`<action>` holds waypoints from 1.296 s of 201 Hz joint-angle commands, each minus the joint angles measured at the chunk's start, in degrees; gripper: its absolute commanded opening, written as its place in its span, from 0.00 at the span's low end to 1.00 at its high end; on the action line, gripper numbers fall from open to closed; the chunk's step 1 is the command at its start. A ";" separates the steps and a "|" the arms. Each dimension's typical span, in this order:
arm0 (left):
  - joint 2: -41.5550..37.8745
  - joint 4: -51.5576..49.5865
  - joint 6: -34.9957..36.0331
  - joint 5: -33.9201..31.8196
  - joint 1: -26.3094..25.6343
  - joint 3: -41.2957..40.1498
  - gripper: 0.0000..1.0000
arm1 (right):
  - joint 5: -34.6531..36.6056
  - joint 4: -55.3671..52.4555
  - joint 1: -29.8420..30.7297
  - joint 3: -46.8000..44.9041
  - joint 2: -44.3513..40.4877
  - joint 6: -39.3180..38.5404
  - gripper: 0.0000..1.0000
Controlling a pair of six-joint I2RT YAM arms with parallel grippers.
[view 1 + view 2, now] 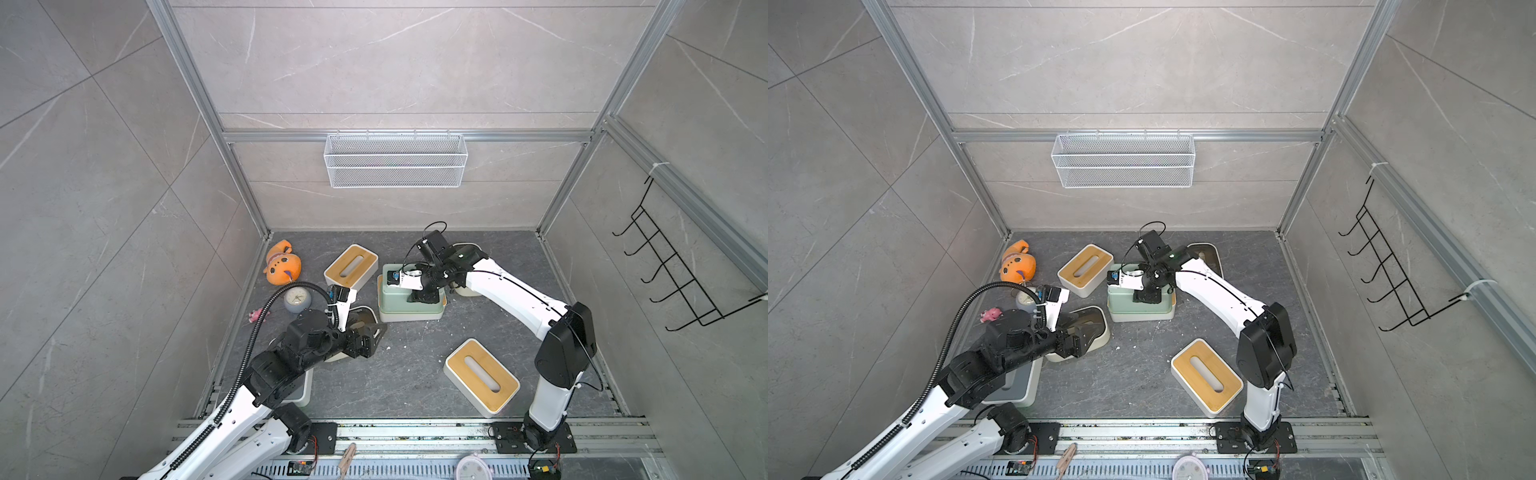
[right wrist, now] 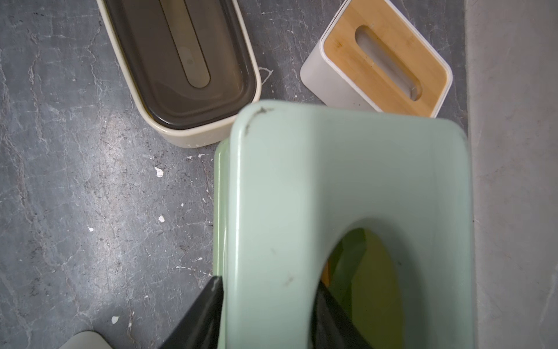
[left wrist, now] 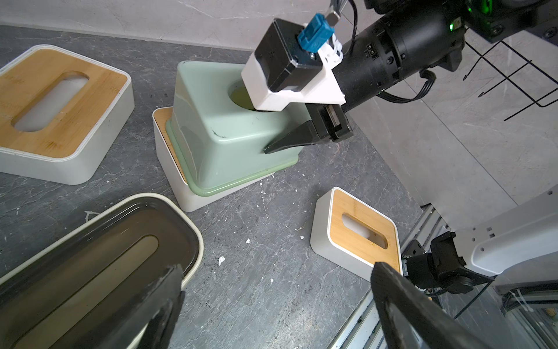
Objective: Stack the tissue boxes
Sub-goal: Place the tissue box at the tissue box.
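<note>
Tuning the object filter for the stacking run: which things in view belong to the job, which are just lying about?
Job: pale green box, stacked on the lower bamboo-lid box; far bamboo-lid box; near bamboo-lid box; near cream box; far cream box; grey-lid white box.
Lying about: orange plush, grey clock, pink toy, wire basket.

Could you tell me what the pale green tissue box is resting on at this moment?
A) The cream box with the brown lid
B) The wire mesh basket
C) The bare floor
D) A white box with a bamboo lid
D: in the left wrist view the pale green box sits on top of a white box with a bamboo lid, whose bamboo edge and white wall show beneath its rim.
</note>
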 commanded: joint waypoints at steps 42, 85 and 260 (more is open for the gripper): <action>-0.49 1.49 0.73 0.31 -0.17 -0.06 1.00 | 0.99 1.61 -1.39 3.47 1.82 0.03 0.49; -0.22 1.56 0.73 0.45 -0.14 -0.01 1.00 | 0.90 1.86 -1.97 4.14 2.37 -0.30 0.48; 2.63 -1.25 2.66 -3.91 -0.14 1.32 1.00 | 1.68 28.35 -1.04 -22.46 -23.82 13.33 1.00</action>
